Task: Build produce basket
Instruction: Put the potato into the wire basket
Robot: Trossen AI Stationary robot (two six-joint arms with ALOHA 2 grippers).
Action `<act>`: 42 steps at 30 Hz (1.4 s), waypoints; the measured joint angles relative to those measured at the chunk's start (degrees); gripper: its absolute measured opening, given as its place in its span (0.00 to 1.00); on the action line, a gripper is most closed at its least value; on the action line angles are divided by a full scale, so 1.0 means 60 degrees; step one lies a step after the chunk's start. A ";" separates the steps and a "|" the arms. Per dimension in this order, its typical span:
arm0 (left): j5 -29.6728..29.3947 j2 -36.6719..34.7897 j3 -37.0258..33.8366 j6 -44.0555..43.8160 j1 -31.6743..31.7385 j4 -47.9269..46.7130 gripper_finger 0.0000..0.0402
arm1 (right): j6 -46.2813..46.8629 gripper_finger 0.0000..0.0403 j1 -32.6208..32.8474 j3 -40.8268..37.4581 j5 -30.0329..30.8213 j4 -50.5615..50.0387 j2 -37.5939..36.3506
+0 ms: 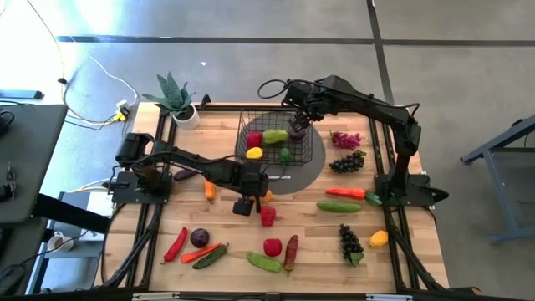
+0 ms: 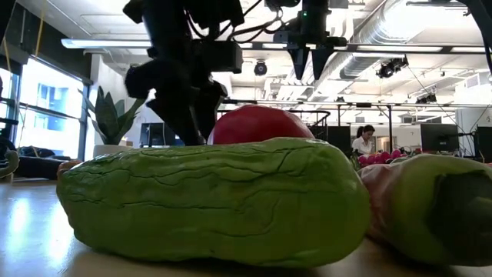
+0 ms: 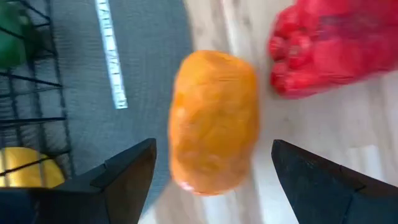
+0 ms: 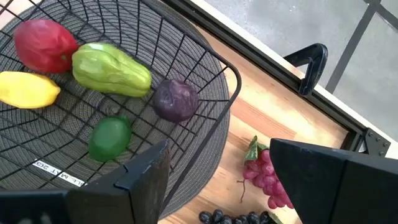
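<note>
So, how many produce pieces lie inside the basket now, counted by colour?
Red piece: 1
Green pieces: 2
Yellow piece: 1
Purple piece: 1
Total in the basket: 5

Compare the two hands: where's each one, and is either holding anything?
The left hand hangs low over the table beside the basket, open around an orange piece. The right hand hangs above the basket's far corner, open with nothing between its fingers. Neither grips produce.
</note>
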 joint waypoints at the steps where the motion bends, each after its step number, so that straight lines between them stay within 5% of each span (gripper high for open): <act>1: -0.0021 0.0000 0.0000 -0.0019 -0.0084 -0.0016 0.77 | 0.0000 0.64 0.0000 0.0000 0.0002 0.0000 0.0000; 14: -0.1144 -0.0005 0.0000 -0.1918 -0.0747 0.0213 0.77 | 0.0003 0.64 0.0001 0.0000 0.0003 0.0004 0.0000; 42: -0.1835 0.1342 0.0004 -0.2610 -0.0725 0.0749 0.77 | -0.0178 0.64 0.0004 -0.0004 0.0001 0.0004 0.0000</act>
